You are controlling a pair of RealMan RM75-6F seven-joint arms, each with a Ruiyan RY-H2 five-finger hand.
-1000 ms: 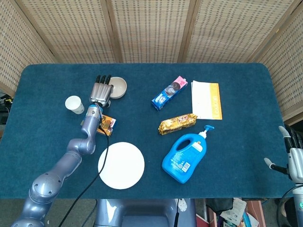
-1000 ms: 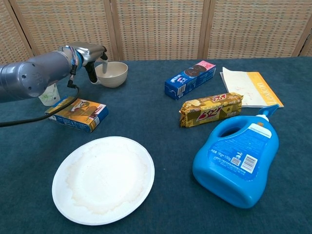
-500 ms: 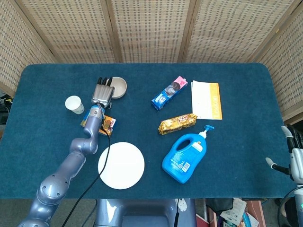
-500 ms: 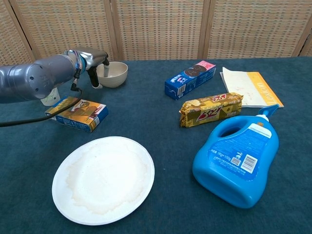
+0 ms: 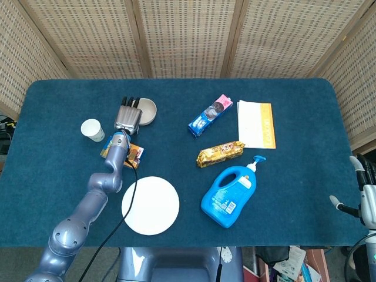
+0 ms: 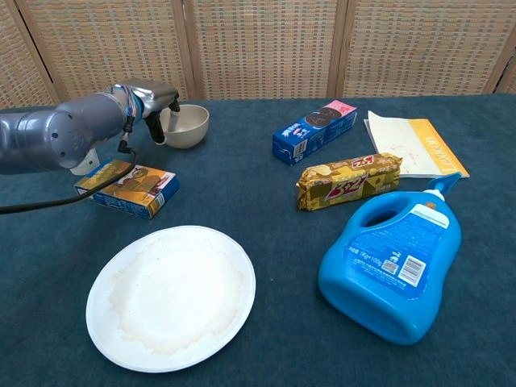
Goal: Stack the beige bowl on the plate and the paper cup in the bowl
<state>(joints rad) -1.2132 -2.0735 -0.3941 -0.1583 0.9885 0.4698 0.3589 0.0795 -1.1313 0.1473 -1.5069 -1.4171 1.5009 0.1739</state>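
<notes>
One beige bowl (image 6: 185,126) sits upright, mouth up, its near rim pinched by the left robot hand (image 5: 127,116).

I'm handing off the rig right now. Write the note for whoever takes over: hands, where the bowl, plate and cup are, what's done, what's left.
Left hand: at the left rim of the beige bowl, fingers at its edge; whether it has a firm grip cannot be told. The bowl sits at the back left of the table.
Right hand: off the table's right edge, away from the work; fingers unclear.
Plate: near the front edge, bare.
Paper cup: upright, left of the left arm, untouched.
Done: nothing stacked.
Left: bowl onto the plate, then the cup into the bowl.
</notes>
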